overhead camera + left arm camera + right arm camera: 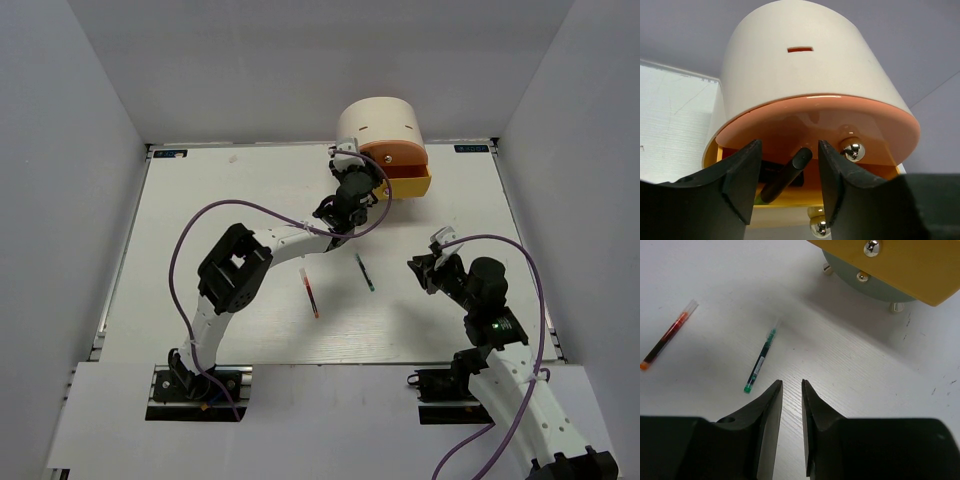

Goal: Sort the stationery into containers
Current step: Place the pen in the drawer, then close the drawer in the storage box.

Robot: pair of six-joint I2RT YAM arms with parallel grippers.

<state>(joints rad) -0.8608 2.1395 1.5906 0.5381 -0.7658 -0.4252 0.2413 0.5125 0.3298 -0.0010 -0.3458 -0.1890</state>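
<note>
The cream half-cylinder unit [378, 120] stands at the table's far edge, its yellow drawer [412, 184] pulled out under the pink front [815, 125]. My left gripper [360, 175] is at that drawer, jaws open [789, 145]. A black highlighter [787, 175] lies tilted inside the yellow drawer [785, 204], between the fingers but touching neither. A red pen [309, 293] and a green pen [365, 272] lie mid-table. My right gripper [432, 260] hovers right of the green pen [760, 361], jaws slightly open [792, 382] with nothing between them. The red pen [666, 341] lies further left.
Shiny round knobs [854, 151] stick out of the drawer fronts. The pale green drawer front [865, 287] sits under the yellow one [910, 265]. Purple cables loop over both arms. Grey walls enclose the table on three sides.
</note>
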